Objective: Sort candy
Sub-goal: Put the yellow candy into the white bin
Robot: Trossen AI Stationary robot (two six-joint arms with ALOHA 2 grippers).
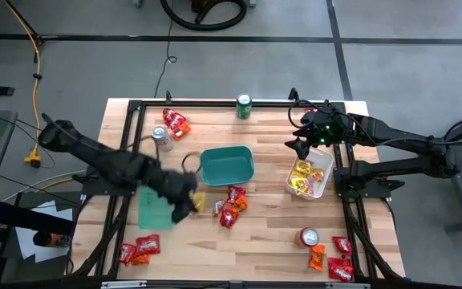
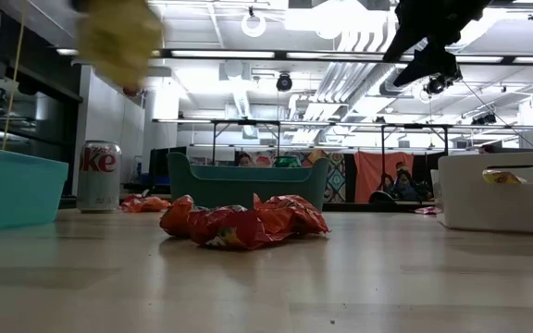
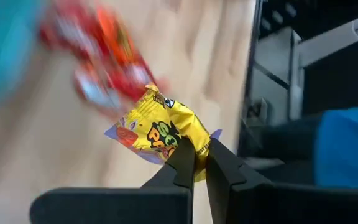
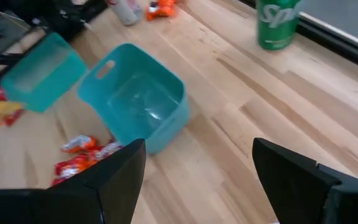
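A yellow candy packet [image 3: 160, 132] was pinched in the left end effector [image 3: 194, 163], lifted beside a teal bin [image 1: 226, 164] and a red candy pile [image 1: 232, 205]. The right end effector [image 4: 194, 171], spread wide and empty, was held above the white bin [image 1: 310, 178], near the counter [image 1: 263, 241] edge.

High view: overhead, facing straight down, covering the whole table [image 1: 255, 241]. Low view: at tabletop level, facing level across into the room, close to the red candy pile [image 2: 243, 222]. Left wrist view: very near, past its own fingers. Right wrist view: angled down from higher. All four views show the teal bin [image 4: 135, 99].
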